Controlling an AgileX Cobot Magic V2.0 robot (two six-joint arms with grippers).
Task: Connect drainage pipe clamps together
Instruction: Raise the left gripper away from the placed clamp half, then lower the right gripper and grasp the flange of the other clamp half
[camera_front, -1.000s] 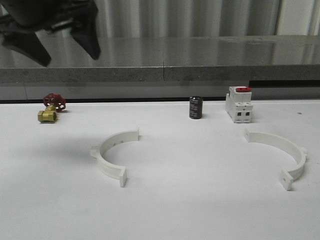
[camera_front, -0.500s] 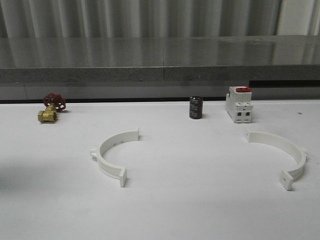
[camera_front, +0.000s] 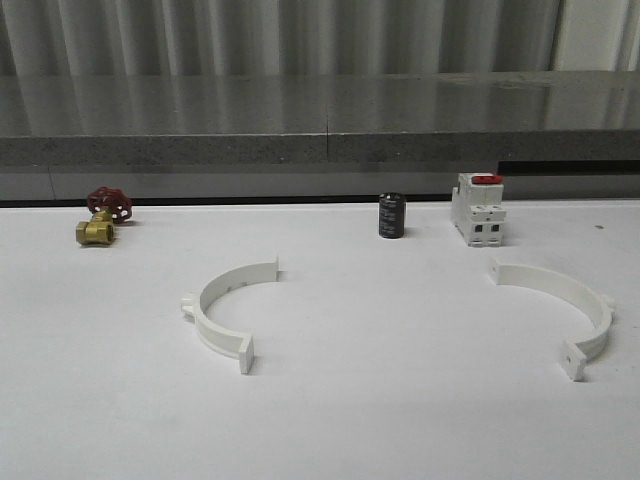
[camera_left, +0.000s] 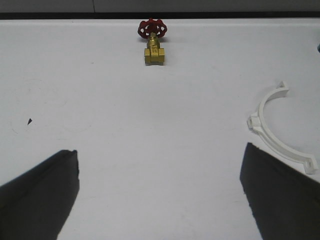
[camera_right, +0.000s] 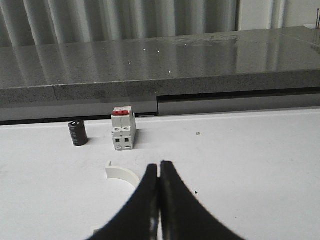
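Observation:
Two white half-ring drainage pipe clamps lie apart on the white table (camera_front: 400, 420). The left clamp (camera_front: 212, 332) opens toward the right; the right clamp (camera_front: 565, 284) opens toward the left. My left gripper (camera_left: 160, 195) hovers over bare table with its dark fingers (camera_left: 42, 192) wide open and nothing between them; the left clamp (camera_left: 255, 122) lies off to one side of it. My right gripper (camera_right: 159, 169) is shut with nothing in it, and its fingers hide most of the right clamp (camera_right: 122, 174) behind them.
A brass valve with a red handwheel (camera_front: 100, 220) sits at the back left. A black cylinder (camera_front: 391, 215) and a white boxy switch with a red top (camera_front: 478, 208) stand at the back centre-right. A grey ledge (camera_front: 320, 135) runs behind the table.
A dark gripper that hung at the top left of the front view one second ago has left that view. Both clamps lie where they were.

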